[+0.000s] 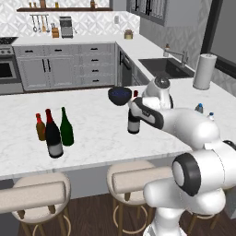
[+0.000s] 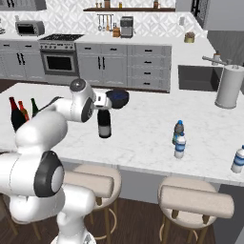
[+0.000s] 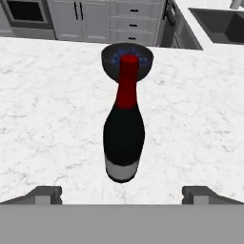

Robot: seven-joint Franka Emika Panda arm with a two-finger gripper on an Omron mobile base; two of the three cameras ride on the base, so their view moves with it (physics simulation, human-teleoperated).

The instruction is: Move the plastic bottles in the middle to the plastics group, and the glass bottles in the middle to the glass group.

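Observation:
A near-black wine bottle (image 3: 124, 138) with a red foil top and a pale label stands upright mid-counter. It is centred ahead of my gripper (image 3: 123, 195), whose fingertips are spread wide, open and not touching it. In the left base view my hand covers the neck of this bottle (image 1: 133, 123). At the far left, a second wine bottle (image 1: 53, 138) stands beside the small amber bottle (image 1: 40, 127) and the slender green bottle (image 1: 67, 128). On the right, a clear blue-capped bottle (image 2: 180, 147) stands right in front of the dark grey bottle (image 2: 178, 127) with a bright blue cap.
A dark bowl (image 3: 127, 59) sits just behind the middle wine bottle. Another clear bottle (image 2: 237, 160) stands at the counter's far right, with a paper towel roll (image 2: 229, 86) and the sink (image 2: 195, 77) behind it. Stools (image 1: 131, 177) line the counter's near edge.

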